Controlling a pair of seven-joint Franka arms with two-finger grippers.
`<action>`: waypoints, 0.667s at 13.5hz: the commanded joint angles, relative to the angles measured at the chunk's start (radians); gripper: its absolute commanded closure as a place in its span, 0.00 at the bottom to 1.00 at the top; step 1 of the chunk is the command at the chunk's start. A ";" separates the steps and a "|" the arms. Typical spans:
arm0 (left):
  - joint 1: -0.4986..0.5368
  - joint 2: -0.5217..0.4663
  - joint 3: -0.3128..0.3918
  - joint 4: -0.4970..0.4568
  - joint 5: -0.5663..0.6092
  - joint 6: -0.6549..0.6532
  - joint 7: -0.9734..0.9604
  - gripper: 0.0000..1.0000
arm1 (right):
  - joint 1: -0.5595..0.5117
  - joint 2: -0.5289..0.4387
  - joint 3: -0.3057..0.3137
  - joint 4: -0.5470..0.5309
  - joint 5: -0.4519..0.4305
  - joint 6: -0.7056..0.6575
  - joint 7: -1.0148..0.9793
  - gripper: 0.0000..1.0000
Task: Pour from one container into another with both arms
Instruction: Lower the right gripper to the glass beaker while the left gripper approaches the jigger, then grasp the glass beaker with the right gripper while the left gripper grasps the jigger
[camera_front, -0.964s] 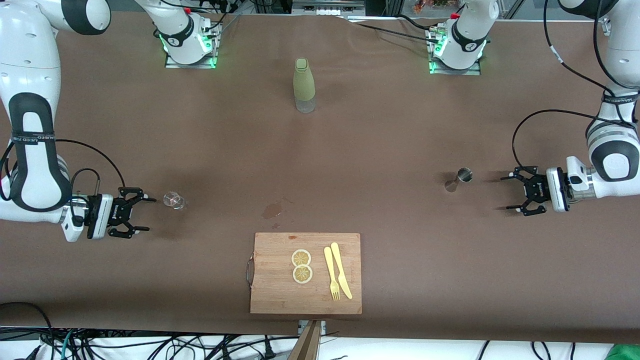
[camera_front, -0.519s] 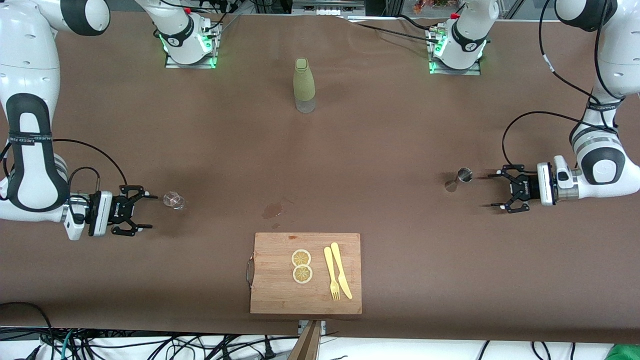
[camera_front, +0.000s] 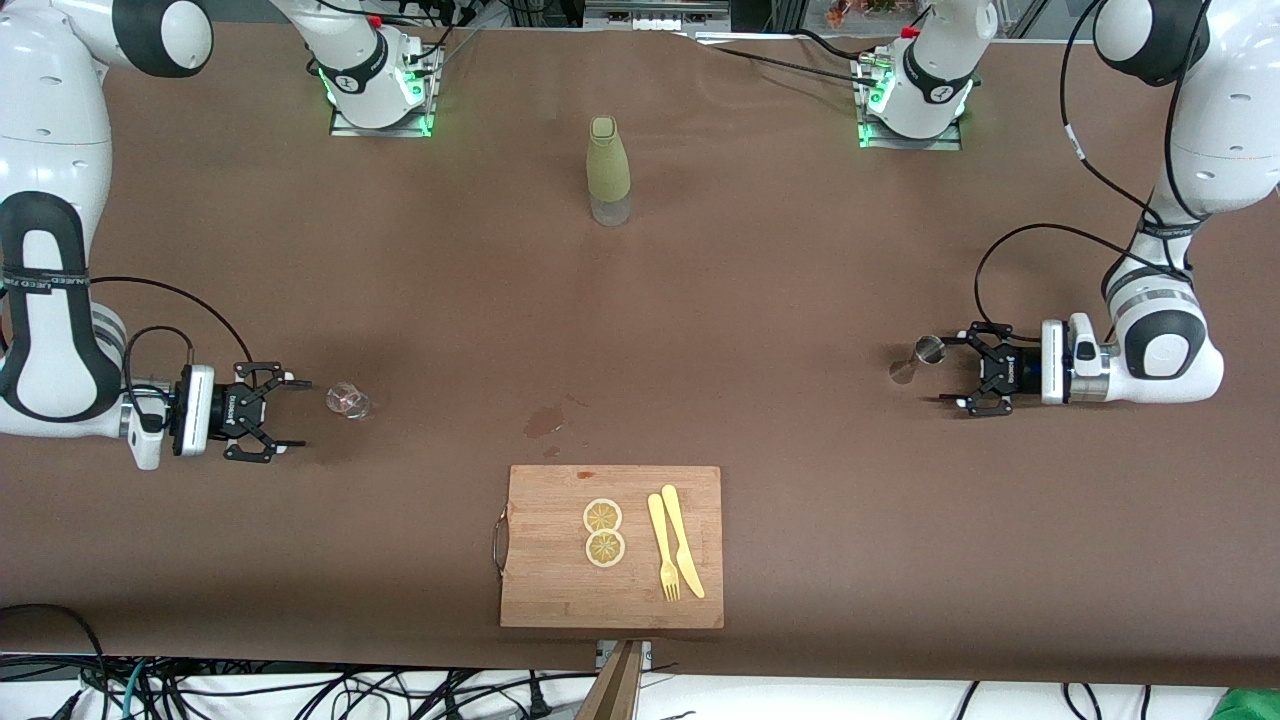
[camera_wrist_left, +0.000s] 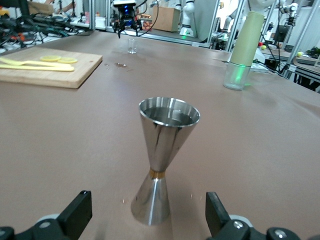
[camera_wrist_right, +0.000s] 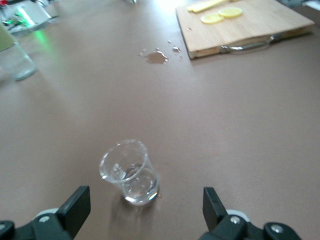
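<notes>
Jigger stands upright on the table, just beside the left gripper (jaws spread); glass sits near the right gripper, jaws spread too.

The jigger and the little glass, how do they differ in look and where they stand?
The jigger is shiny steel and hourglass-shaped; the glass is clear and squat. The jigger stands toward the left arm's end of the table, in front of the open left gripper; the glass stands toward the right arm's end, in front of the open right gripper. Both stand upright, mouths up, and neither is gripped.
</notes>
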 joint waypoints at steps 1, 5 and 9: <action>-0.020 0.033 0.008 0.024 -0.030 -0.038 0.084 0.00 | -0.033 0.035 -0.003 0.004 0.048 -0.069 -0.107 0.00; -0.043 0.047 0.005 0.021 -0.065 -0.041 0.144 0.05 | -0.044 0.090 -0.003 0.004 0.161 -0.076 -0.208 0.00; -0.051 0.051 0.003 0.019 -0.065 -0.059 0.145 0.07 | -0.044 0.135 -0.003 0.007 0.215 -0.111 -0.239 0.00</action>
